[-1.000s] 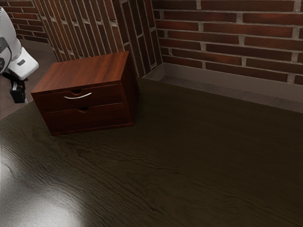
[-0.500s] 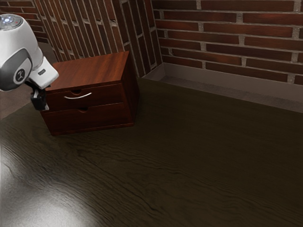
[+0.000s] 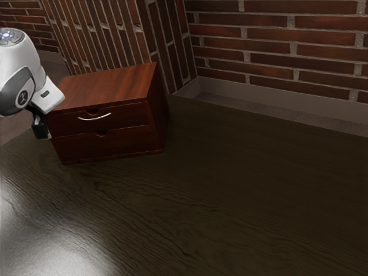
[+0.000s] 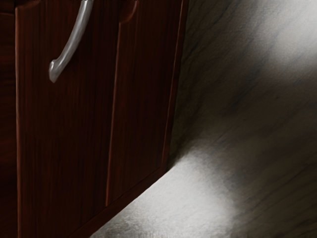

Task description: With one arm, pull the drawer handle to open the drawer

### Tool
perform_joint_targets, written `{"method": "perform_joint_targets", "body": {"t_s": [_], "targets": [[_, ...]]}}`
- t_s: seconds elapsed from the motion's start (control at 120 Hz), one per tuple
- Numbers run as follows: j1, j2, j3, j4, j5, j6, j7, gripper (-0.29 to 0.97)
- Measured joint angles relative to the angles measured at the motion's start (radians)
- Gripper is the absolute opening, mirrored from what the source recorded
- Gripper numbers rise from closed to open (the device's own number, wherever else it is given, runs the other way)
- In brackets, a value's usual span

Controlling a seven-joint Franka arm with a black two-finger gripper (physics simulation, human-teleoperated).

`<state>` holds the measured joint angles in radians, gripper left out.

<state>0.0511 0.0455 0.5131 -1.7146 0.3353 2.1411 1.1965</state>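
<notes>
One dark tabletop (image 3: pixel 230 190) carries a two-drawer cabinet (image 3: pixel 109 86) at its far corner, its top drawer (image 3: pixel 127 119) bearing a level silver handle (image 3: pixel 95 116) just toward the exterior view's right of the gripper (image 3: pixel 39 127), whose spread I cannot tell.

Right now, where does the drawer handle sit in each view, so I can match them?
Exterior view: the drawer handle is the silver bar on the upper drawer front of the cabinet, toward the exterior view's left, beside the gripper.
Wrist view: the drawer handle curves along the upper drawer front, one end in sight.
Shared landmark: the seam between the two drawer fronts.
</notes>
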Motion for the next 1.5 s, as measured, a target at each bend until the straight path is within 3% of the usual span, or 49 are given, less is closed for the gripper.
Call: {"method": "perform_joint_targets", "body": {"t_s": [0.242, 0.575, 1.175, 1.5], "targets": [[-0.032, 0.026, -0.008, 0.011, -0.011, 0.013, 0.004, 0.68], [-0.012, 0.076, -0.011, 0.033, -0.062, 0.042, 0.019, 0.68], [-0.01, 0.13, -0.058, 0.033, -0.089, 0.077, 0.04, 0.68], [-0.034, 0.117, -0.058, 0.008, -0.101, 0.088, 0.044, 0.67]]}}
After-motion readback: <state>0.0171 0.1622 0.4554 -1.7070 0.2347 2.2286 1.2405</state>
